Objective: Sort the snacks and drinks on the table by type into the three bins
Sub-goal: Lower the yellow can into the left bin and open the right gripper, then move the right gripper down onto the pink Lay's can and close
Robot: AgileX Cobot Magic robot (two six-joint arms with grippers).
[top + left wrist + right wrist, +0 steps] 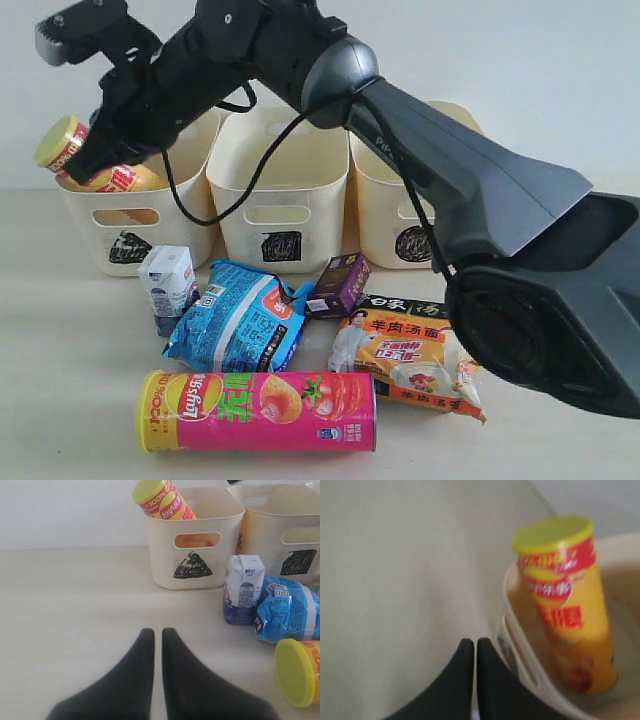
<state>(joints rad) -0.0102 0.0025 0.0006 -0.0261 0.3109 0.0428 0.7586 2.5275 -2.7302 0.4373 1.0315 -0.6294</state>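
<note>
The bench [70, 390] is a pale, creamy top with a faint streaky grain, pretty matte, just soft shadows on it. It runs back to a plain off-white wall [560, 70], and the line where they meet looks straight in the exterior view.

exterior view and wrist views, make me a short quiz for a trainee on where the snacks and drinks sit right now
1. True or false: the yellow-red Lay's chip tube lies flat on the pale table.
2. Which holds that tube? A: cream plastic bin marked with a triangle. B: the one marked with a square. C: the one marked with a circle.
3. How many snacks and drinks sit on the table outside the bins?
Key: 1 false; 2 A; 3 five.
</note>
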